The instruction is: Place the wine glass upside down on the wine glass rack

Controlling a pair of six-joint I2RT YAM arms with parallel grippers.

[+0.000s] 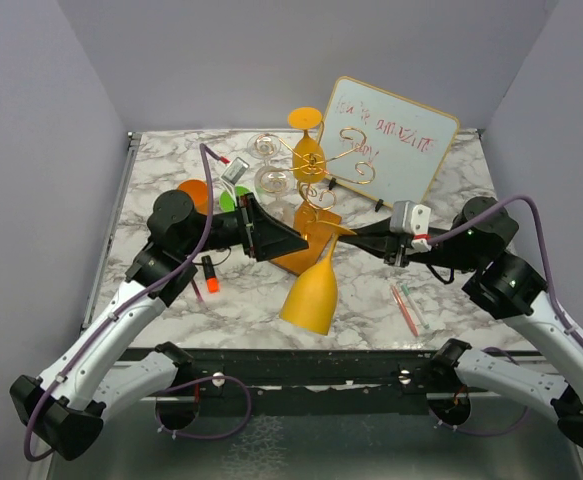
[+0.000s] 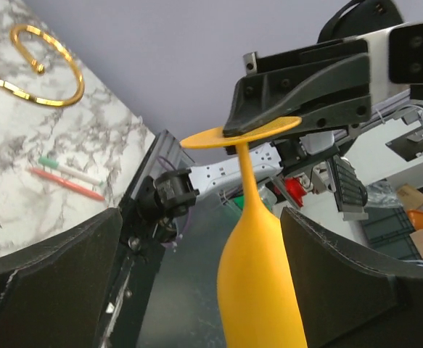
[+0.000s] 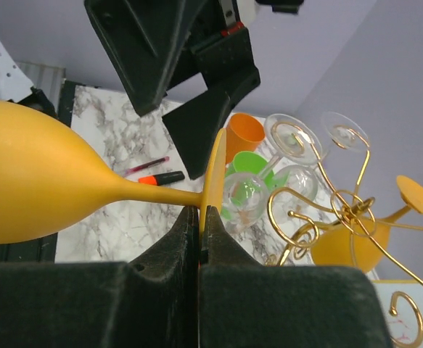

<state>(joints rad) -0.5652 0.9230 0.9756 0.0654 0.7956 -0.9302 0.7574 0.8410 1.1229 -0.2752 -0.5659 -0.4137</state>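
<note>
Two arms shared one yellow wine glass (image 1: 311, 290) above the near middle of the marble table (image 1: 241, 310), just in front of the wine glass rack (image 3: 350, 210). The right gripper (image 3: 199, 217) was clamped flat on the rim of the glass's foot. The bowl pointed toward the near edge and the foot toward the rack. The left gripper (image 2: 200, 221) stood wide apart, a finger on each side of the bowl, with no contact visible.

The step in hand appeared to be the handover of the glass from the right gripper to the left. The next move would call for the left fingers to close on the glass. The right arm would then need to let go, and the glass to be turned bowl-down and its stem slid into a free scroll so that the foot rested on the wire.

Count of things:
- Glasses hung on the rack: one further yellow glass (image 1: 308, 155) and two clear glasses (image 1: 273, 180).
- Far left: one orange cup (image 1: 196, 192) and one green cup (image 1: 233, 200).
- Far right: one whiteboard (image 1: 401, 165).
- Left of the table: one orange marker (image 1: 211, 273) and one pink pen (image 1: 197, 290).
- Right of the table: two pens (image 1: 407, 310), one red and one green.
</note>
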